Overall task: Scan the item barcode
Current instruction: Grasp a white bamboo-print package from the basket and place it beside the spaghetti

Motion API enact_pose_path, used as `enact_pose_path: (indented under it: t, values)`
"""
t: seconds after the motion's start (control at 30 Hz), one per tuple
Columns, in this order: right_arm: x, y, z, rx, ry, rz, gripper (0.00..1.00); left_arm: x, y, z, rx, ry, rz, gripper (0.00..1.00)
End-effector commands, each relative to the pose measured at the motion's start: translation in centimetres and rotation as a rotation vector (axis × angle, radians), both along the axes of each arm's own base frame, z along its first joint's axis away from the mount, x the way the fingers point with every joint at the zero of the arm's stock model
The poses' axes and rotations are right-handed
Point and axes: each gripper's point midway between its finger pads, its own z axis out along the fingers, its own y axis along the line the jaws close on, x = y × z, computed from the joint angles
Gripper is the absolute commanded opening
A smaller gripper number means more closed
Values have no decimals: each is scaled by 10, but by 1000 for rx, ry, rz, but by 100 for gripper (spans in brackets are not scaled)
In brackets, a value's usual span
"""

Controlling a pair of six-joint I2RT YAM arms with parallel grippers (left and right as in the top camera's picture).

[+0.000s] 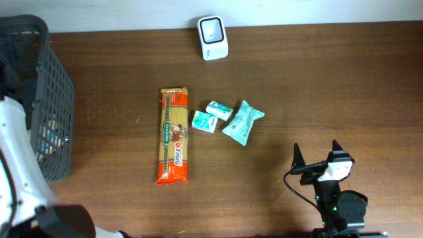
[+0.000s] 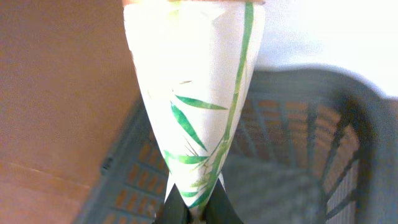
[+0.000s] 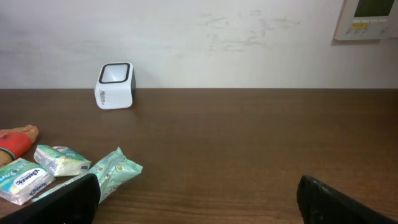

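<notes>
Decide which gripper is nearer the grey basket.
Left. The left gripper, shut on a bamboo-print packet, hangs right at the basket. The right gripper stands open across the table, beyond the pasta pack.

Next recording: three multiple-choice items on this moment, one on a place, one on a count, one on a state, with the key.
1. Where on the table does the scanner stand? A. far edge B. near edge C. among the packages
2. How many packages lie on the table? A. two B. four C. six
3. The left end effector is A. open B. shut, empty C. shut on a leaf-printed packet
Key: A, beside the wall; B, pasta packet, two tissue packs, teal pouch; C, jaws pinch its tip.
</notes>
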Motion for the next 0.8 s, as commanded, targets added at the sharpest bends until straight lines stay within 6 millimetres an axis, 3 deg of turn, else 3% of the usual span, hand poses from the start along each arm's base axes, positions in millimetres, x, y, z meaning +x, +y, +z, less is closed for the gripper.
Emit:
enact_pose_path:
  t: [0.0,0.03,0.07,0.1,0.13,0.17,0.2,0.27,0.37,0.5,0.57,0.67,0.77]
  values:
    - [0,2,-3,12,3,10,99,-31,-62,93,36,-224,-79,0]
    - [0,2,-3,11,3,10,99,-38,-94,98,-34,-252,-136,0]
    - [0,2,-3,12,3,10,99,-39,-134,88,-135,-229,-247,0]
    - [0,2,-3,11,3,10,99,-37,-174,68,-253,-172,-364,0]
    - [0,2,-3,12,3,10,99,-34,-214,36,-391,-74,-465,0]
    - [0,2,-3,11,3,10,99,-34,-234,13,-457,2,-507,0]
    - [0,2,-2,11,3,10,99,-37,-258,-28,-528,142,-533,0]
    - [0,2,-3,12,3,10,99,-54,-299,-134,-653,455,-487,0]
    - [0,2,-3,11,3,10,99,-71,-310,-233,-696,671,-424,0]
    - [0,2,-3,12,3,10,99,-77,-310,-312,-727,776,-358,0]
    - [0,2,-3,12,3,10,99,-79,-316,-336,-767,811,-332,0]
    - [0,2,-3,12,3,10,99,-86,-341,-362,-783,890,-374,0]
    - [0,2,-3,11,3,10,99,-88,-377,-363,-827,902,-475,3]
